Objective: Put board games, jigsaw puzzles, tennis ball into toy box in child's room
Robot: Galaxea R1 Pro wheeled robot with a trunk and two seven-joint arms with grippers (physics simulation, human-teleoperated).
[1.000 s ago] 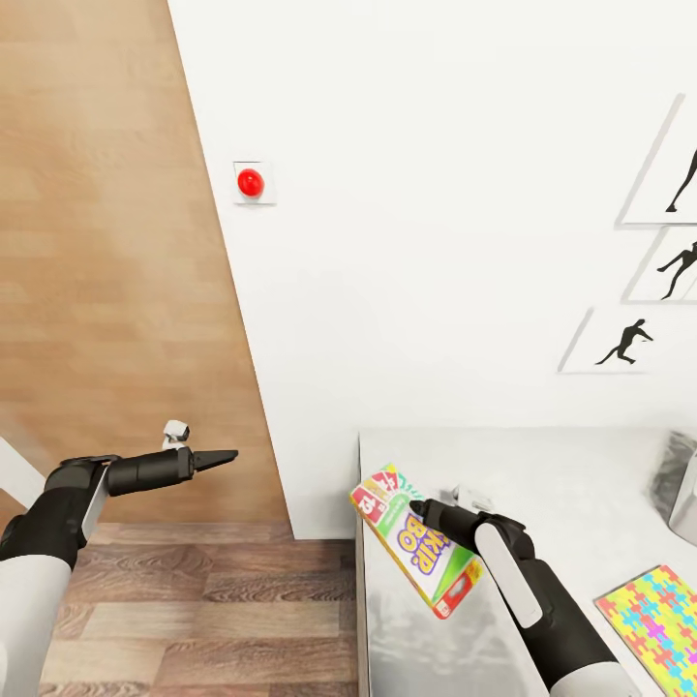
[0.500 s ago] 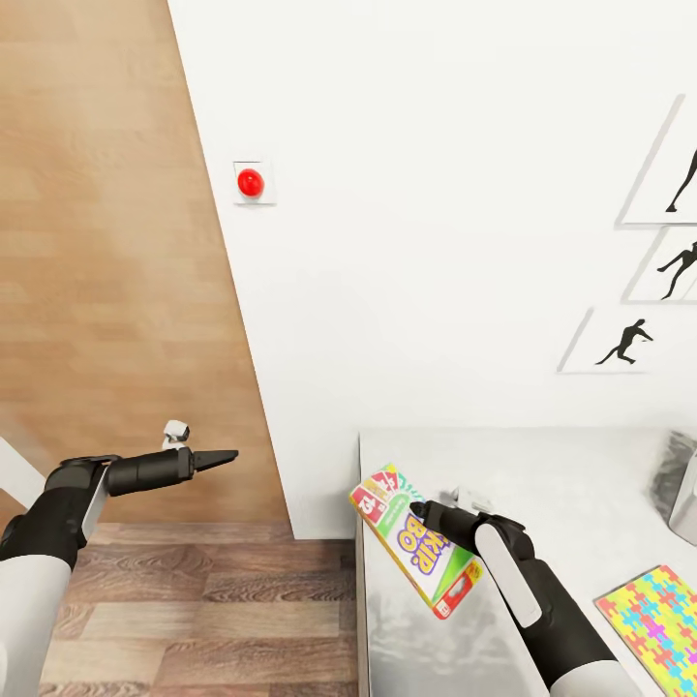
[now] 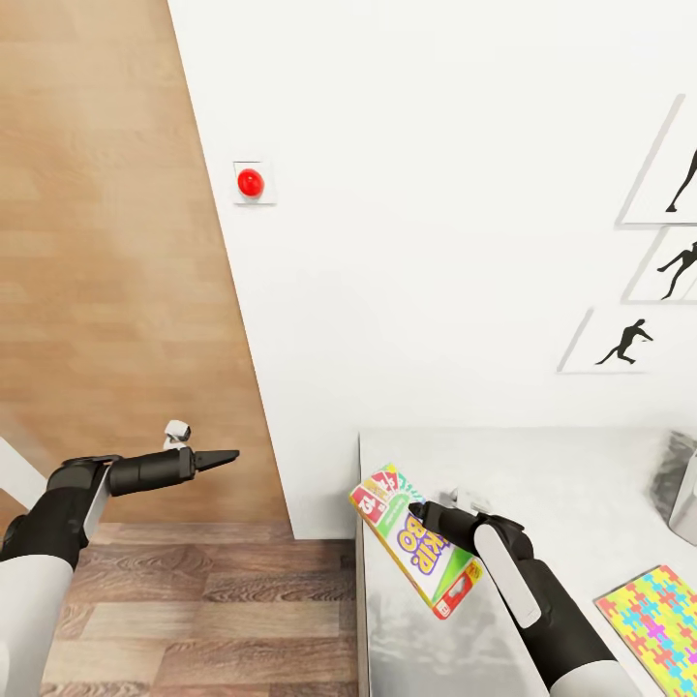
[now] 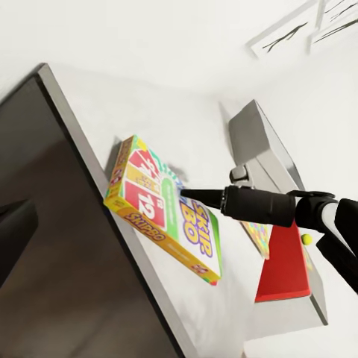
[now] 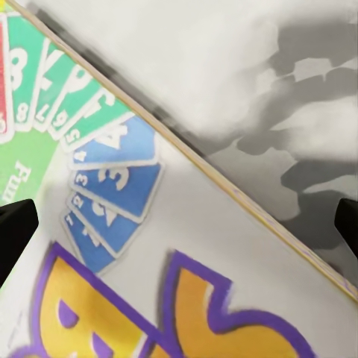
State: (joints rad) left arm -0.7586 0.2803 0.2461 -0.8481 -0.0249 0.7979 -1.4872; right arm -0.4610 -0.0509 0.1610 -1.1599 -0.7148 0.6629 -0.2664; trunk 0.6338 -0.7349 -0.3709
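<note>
Now the right gripper (image 3: 418, 511) is open over the yellow-red-green board game (image 3: 416, 538) tilted over the bench (image 3: 571, 484) edge at lower centre, the left gripper (image 3: 225, 455) is open and empty, and next the box should travel a little further left over the edge.

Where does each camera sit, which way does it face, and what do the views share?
Head view: on the robot's head, looking down at the table, wall and floor; both arms show.
Left wrist view: on the left arm, looking across at the board game and the right gripper.
Right wrist view: on the right arm, close over the game's cover; dark fingertips at the edges.
All three share the board game.
</note>
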